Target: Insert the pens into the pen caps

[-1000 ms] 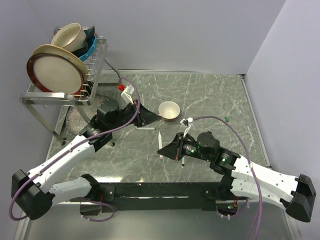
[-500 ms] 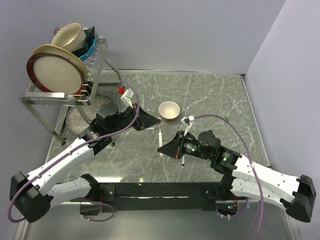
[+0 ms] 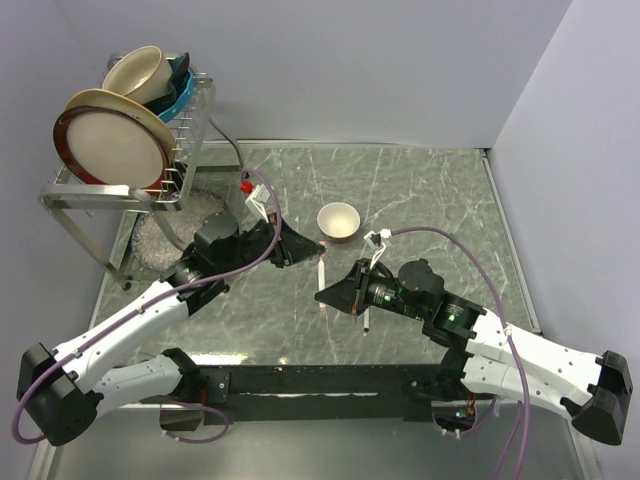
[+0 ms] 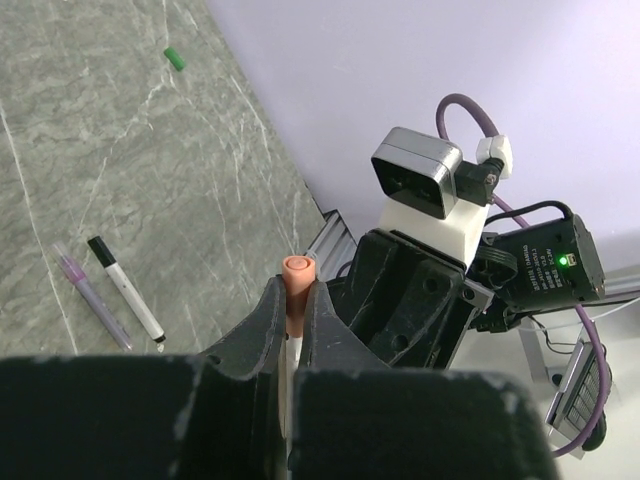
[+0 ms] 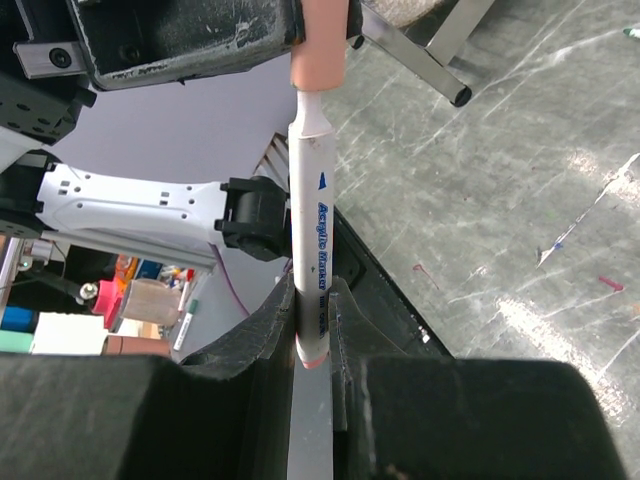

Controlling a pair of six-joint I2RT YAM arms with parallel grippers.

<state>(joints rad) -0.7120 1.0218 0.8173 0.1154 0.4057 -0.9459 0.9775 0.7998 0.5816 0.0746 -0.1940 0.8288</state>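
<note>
Top external view, quick notes: grey marbled bench (image 3: 430, 190), all action mid-bench. Right claw (image 5: 312, 308) clamped on tail end of slim white-barrelled pen (image 5: 309, 200); left claw (image 4: 295, 302) pinched on short salmon-red tube cap (image 4: 297, 266), pen nose in cap mouth, collar showing. Reckon pen light, stiff, slick plastic: hold mid-barrel, cap by sides, or it'll skew. Small green cap (image 4: 176, 58) lies well apart on bench.

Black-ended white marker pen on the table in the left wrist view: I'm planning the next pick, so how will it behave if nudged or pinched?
The black-ended white marker pen is slim and round, lying flat on the smooth grey marbled table, so a sideways nudge would probably roll it. It lies straight, so likely stiff; being so thin, probably light.
</note>
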